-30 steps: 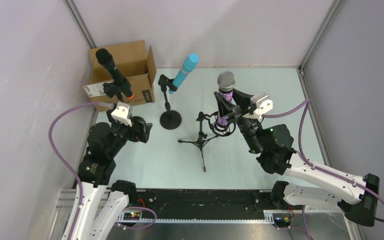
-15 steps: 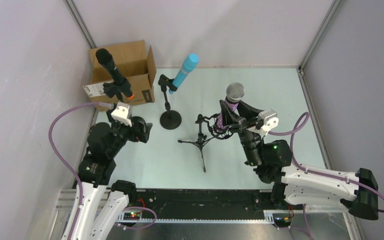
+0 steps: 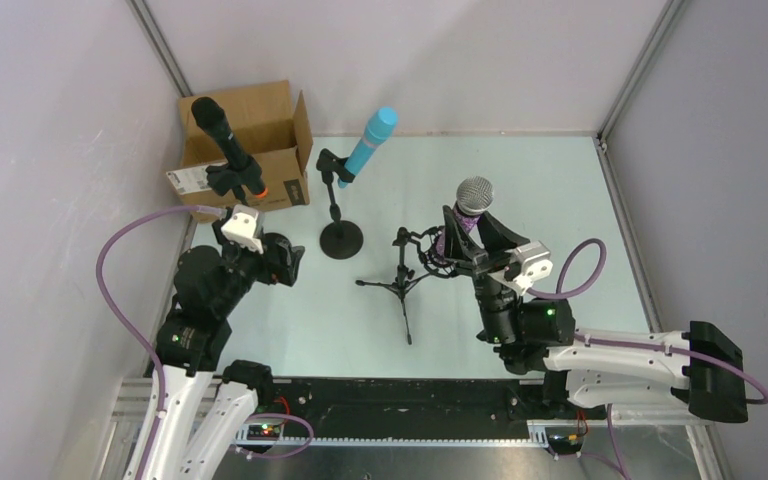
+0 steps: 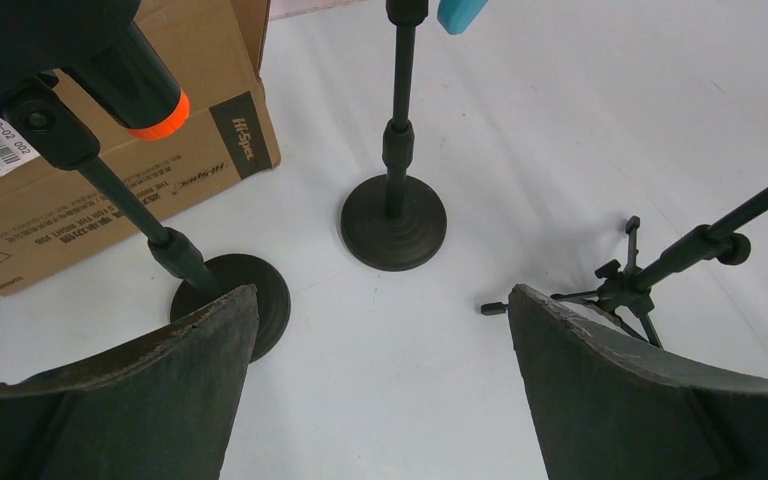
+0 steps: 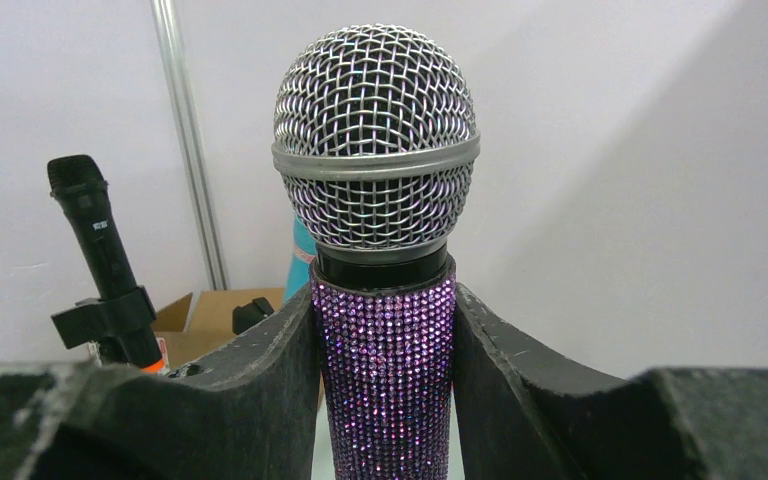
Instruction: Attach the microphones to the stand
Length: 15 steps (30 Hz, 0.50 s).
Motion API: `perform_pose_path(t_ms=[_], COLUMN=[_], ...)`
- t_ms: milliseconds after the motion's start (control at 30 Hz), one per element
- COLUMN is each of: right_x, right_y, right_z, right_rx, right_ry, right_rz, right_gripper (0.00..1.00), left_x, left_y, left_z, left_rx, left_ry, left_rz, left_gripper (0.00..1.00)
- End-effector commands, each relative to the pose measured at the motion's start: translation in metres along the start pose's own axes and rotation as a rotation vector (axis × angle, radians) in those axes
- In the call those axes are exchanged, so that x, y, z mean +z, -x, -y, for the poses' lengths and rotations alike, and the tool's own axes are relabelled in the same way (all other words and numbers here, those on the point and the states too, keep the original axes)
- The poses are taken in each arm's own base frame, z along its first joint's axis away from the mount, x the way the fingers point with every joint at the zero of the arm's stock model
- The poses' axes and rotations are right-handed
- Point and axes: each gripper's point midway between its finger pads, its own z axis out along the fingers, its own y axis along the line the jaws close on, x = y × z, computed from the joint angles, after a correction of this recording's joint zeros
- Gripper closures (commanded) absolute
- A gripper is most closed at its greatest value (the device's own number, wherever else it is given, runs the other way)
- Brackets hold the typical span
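Looking down from the overhead camera, I saw the right gripper (image 3: 468, 230) pinching the glittery purple microphone (image 3: 474, 195). The right wrist view showed one finger pressed to each side of its sparkly body, just under the silver mesh head. That microphone stood nearly upright, and its lower end was down at the ring holder (image 3: 440, 255) on top of the tripod stand (image 3: 403, 278) near the middle of the table (image 3: 560, 200). I could not tell whether it was seated in the ring. The left gripper (image 4: 380, 310) had its fingers spread wide and held nothing; it hung well above the table, near the two stands on the left. The black microphone (image 3: 222, 135), with its orange-red end pointing down, sat tilted in the clip of a round-base stand (image 4: 232, 298) just in front of the cardboard box (image 3: 260, 120). The turquoise microphone (image 3: 372, 143) leaned in the clip of a second round-base stand (image 3: 341, 240), between the box and the tripod stand.
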Motion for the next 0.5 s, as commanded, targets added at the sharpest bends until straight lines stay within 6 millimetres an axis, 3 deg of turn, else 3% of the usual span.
perform_pose_path(t_ms=[0,200,233,467], right_x=[-0.006,-0.011,-0.012,-0.017], right_y=[-0.002,-0.004,-0.004,-0.009], right_z=[0.014,0.023,0.023,0.024], right_rx=[0.012,0.023,0.027,0.041], right_ry=[-0.059,-0.087,-0.089,-0.098], right_rz=[0.01,0.001,-0.001,-0.025], right_gripper=[1.0,0.96,0.88,0.61], left_x=[0.002,0.002,0.003,0.002], left_y=[0.005,0.005,0.005,0.006], left_z=[0.0,0.0,0.0,-0.001], left_rx=[-0.014,-0.014,-0.015,-0.014], left_ry=[0.001,0.0,-0.001,0.002], left_rz=[0.027,0.024,0.023,0.024], left_gripper=[0.02,0.02,0.02,0.02])
